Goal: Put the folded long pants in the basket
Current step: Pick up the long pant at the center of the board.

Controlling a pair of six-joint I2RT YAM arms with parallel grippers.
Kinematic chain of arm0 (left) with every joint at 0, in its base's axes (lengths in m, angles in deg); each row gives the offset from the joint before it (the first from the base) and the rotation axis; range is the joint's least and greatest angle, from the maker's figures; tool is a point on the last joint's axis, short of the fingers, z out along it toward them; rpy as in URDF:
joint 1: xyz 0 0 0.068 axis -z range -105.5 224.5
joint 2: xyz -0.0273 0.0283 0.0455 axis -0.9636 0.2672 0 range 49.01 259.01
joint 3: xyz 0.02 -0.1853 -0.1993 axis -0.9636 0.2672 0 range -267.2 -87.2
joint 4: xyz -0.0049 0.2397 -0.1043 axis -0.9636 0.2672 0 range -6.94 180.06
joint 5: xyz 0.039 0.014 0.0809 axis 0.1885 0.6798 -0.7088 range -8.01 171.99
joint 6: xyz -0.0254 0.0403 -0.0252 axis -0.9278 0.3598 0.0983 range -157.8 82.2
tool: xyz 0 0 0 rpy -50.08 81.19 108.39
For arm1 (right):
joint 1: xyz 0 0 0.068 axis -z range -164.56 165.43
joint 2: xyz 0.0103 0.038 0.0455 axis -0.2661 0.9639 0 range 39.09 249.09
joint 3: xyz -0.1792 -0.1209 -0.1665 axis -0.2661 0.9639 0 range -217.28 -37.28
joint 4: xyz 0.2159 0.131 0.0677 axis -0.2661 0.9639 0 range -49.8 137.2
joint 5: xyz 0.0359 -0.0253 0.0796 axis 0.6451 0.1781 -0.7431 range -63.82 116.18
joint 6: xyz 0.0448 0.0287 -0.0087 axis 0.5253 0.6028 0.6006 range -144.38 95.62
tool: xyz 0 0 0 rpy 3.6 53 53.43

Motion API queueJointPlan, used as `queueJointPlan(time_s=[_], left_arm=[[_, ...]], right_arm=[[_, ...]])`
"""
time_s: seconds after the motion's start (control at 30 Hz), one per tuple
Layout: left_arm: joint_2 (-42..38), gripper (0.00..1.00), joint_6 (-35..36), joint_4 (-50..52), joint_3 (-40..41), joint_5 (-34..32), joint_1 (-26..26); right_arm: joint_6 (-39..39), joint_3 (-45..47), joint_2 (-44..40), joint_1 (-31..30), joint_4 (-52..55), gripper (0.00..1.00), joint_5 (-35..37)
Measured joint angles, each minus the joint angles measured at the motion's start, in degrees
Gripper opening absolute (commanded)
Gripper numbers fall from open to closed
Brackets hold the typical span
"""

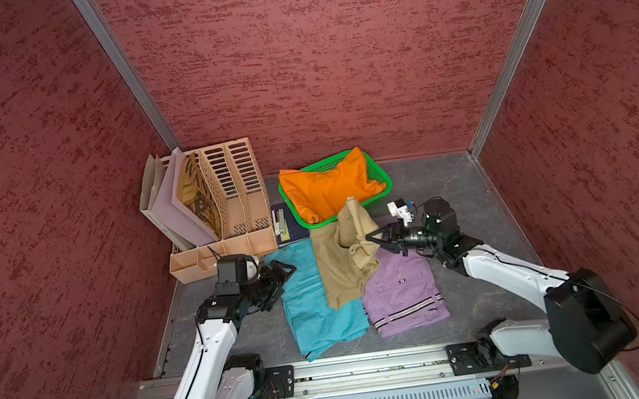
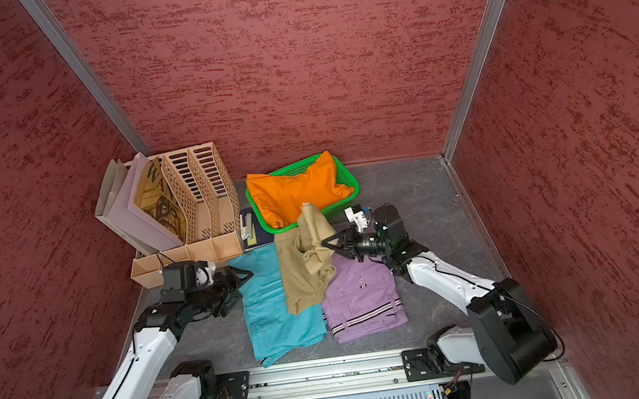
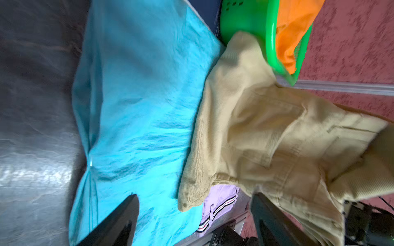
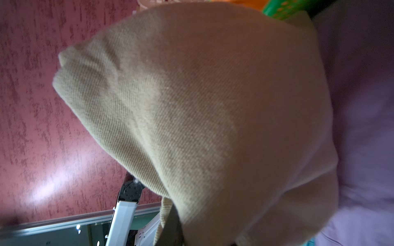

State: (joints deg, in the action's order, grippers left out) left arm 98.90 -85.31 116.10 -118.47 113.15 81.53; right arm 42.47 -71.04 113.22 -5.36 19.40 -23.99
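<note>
The right pincer (image 1: 373,239) pinches the khaki pants (image 1: 342,260), apparently to carry them to the basket (image 1: 380,178) just beyond; the left pincer (image 1: 283,274) moves, spread.

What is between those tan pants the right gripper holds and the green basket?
Nothing separate. The khaki pants, pinched by the right gripper, already reach the basket rim. Inside, though, the orange pants fill most of it.

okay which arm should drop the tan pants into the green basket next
Right. The right gripper is already shut on the khaki pants, lifted beside the basket. The left gripper is open and empty by the teal pants.
</note>
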Motion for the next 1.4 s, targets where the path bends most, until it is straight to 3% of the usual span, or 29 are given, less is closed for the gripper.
queueJointPlan(time_s=[0.2, 0.37, 0.7, 1.2, 1.4], left_arm=[[10.78, 0.82, 1.31, -3.96, -1.9, -2.12, 11.96], [18.25, 0.77, 2.99, -6.95, -4.37, -4.74, 16.72], [28.52, 0.65, 4.55, -13.05, -6.62, -5.75, 17.05], [36.52, 0.53, 4.87, -19.47, -8.39, -5.25, 17.09], [37.33, 0.33, 4.7, -21.07, -8.39, -5.2, 17.16]], right_arm=[[1.73, 5.88, 1.31, 4.61, -9.64, 0.0, -3.48], [3.76, 6.56, 4.09, 5.68, -16.52, 0.0, -5.38], [5.4, 7.06, 6.62, 6.4, -22.32, 0.0, -6.91], [7.37, 7.48, 8.94, 6.75, -27.23, 0.0, -8.11], [7.56, 7.69, 9.03, 6.78, -27.87, 0.0, -8.48]])
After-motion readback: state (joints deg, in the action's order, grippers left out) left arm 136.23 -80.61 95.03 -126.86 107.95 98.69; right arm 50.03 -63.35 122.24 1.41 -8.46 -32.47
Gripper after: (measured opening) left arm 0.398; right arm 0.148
